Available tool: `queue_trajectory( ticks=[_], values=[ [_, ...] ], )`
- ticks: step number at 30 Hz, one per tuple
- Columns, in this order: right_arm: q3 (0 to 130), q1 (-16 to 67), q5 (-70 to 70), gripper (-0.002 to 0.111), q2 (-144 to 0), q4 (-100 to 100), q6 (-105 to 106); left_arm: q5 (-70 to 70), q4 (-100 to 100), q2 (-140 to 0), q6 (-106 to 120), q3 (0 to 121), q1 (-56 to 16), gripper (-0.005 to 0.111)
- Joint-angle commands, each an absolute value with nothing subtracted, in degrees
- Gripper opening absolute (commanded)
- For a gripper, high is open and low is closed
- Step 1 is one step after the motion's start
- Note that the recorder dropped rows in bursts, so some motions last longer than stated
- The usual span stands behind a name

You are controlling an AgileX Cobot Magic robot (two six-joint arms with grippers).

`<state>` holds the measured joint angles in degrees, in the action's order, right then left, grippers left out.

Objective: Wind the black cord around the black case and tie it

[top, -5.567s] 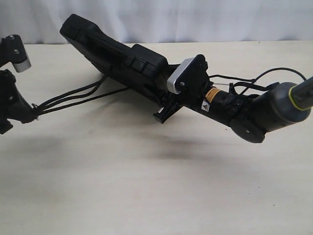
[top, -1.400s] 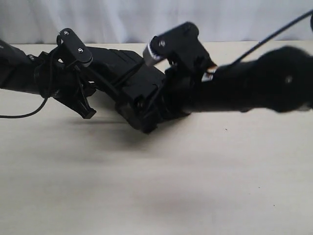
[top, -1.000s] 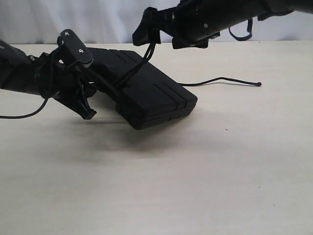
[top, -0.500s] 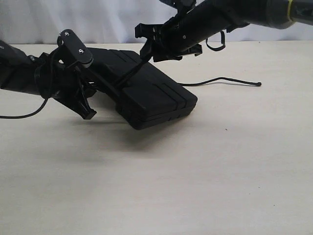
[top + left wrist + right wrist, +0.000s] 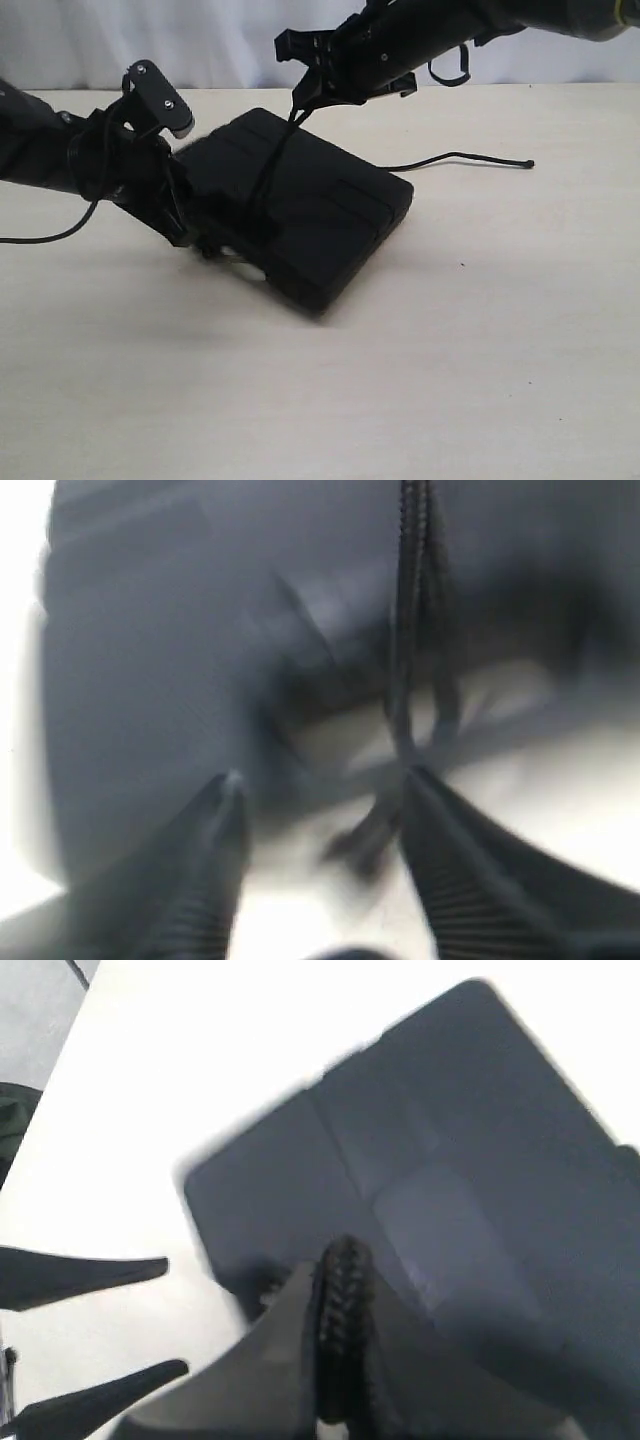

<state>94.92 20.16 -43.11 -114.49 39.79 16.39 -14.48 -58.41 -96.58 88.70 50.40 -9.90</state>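
Now the left tool (image 5: 322,780) has let go: its fingers stand wide apart just off one edge of the case, with nothing between them. Freed, the case (image 5: 330,215) has swung down from its raised tilt and lies much flatter on the desk (image 5: 450,360), blurred as if not yet settled. Above the case the right tool (image 5: 298,102), wide a moment ago, has pinched shut on the cord (image 5: 272,165), which runs taut from it down across the case's top face toward the edge by the left tool. I judge this a hand-over: the right tool alone now keeps the wrap tight, so the left is free to fetch an end for the knot. Off the far side of the case, the cord's free end trails over the desk. Nothing else lies near the case; the hindrances look to be the left tool crowding the edge where the strands cross, and slack if the case slides
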Motion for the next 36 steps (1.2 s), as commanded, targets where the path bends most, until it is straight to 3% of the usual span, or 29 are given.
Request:
queue_trajectory(
  ticks=[1, 9, 17, 22, 27, 33, 36],
  values=[
    [95.29, 20.09, -43.65, 0.004, -113.45, 41.08, 19.68, -16.77, -58.5, -91.6, 88.78, 51.05, -10.09, 0.058],
    [95.29, 20.09, -45.77, 0.004, -113.45, 43.64, 20.83, -19.09, -62.8, -88.28, 91.18, 51.05, -10.09, 0.058],
    [95.18, 20.09, -44.35, 0.004, -113.45, 43.82, 13.36, -24.98, -91.74, -93.52, 122.8, 51.05, -10.09, 0.058],
    [95.18, 20.09, -42.59, 0.004, -113.45, 41.25, 8.61, -28.9, -95.19, -96.35, 122.79, 54.46, -10.09, 0.057],
    [95.18, 20.09, -41.89, 0.004, -113.45, 41.25, 8.61, -36.06, -95.19, -99.1, 122.79, 57.4, -10.09, 0.048],
    [95.18, 20.09, -40.95, 0.004, -113.45, 41.25, 8.61, -37.15, -95.19, -102.86, 122.79, 60.28, -10.4, 0.032],
    [95.18, 20.09, -40.74, 0.004, -113.45, 41.25, 8.61, -35.55, -95.08, -104.72, 122.79, 62.05, -11.69, 0.031]
  ],
)
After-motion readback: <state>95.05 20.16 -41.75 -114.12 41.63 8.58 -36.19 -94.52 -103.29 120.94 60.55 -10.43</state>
